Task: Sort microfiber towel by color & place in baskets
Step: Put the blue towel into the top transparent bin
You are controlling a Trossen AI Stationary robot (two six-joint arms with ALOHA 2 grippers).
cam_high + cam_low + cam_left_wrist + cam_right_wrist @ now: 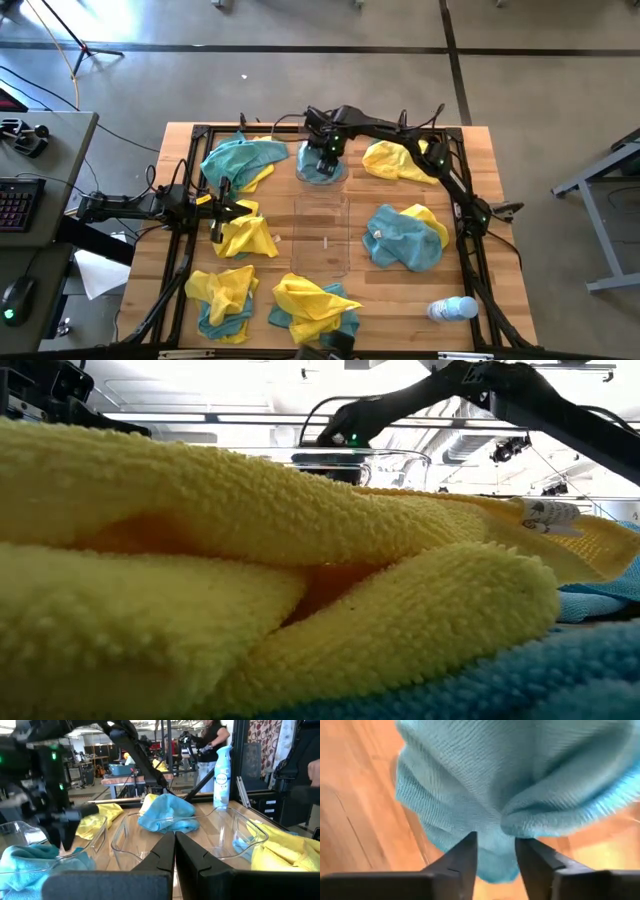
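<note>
Two clear baskets stand mid-table. The far basket [322, 172] holds a teal towel [520, 785]; the near basket [322, 235] has nothing in it. My right gripper [495, 852] hangs open over the far basket, pointing down, its fingertips just above that teal towel [30, 862]. I cannot tell whether they touch it. Yellow and teal towels lie in heaps around the baskets, among them a teal one [405, 240] on the right and a yellow one [245, 235] on the left. My left gripper [175, 850] waits shut and level at the table's left side.
More towel heaps lie at the far left [240, 160], far right [395, 160], near left [225, 295] and near middle [310, 305]. A light blue and white spray bottle [452, 308] is at the near right corner. Black frame rails [470, 250] edge the table. A person [212, 740] stands beyond the table.
</note>
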